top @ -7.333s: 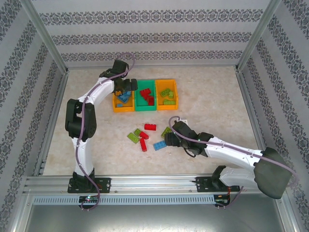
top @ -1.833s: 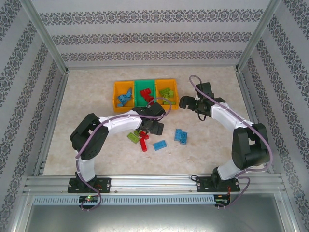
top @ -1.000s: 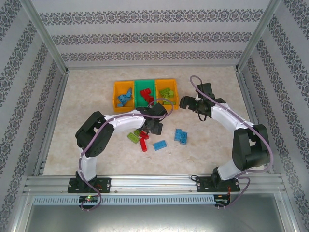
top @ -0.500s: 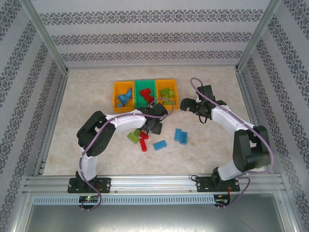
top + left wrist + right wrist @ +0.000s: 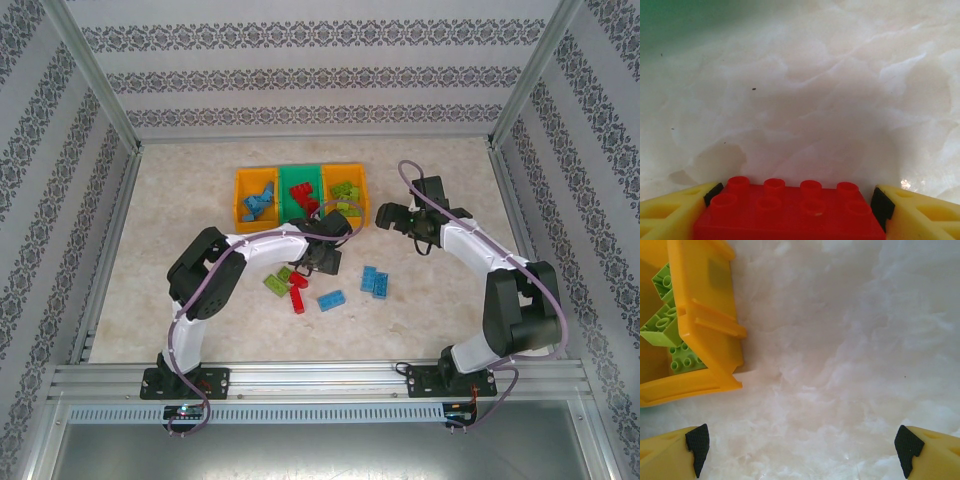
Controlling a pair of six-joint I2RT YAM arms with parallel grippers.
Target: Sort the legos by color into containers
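A red lego (image 5: 790,220) sits between the pads of the left hand (image 5: 320,258), near the green container (image 5: 301,168); I cannot tell if they clamp it. The right hand (image 5: 802,442) stands wide apart, empty, beside the orange container (image 5: 710,300). Next, I judge, the left hand needs a firm hold, then a short carry over the green container's rim.

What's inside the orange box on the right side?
Light green legos are heaped inside the right orange bin, some studs up, some showing hollow undersides. The bin's floor beneath them is covered, so anything under the heap cannot be seen.
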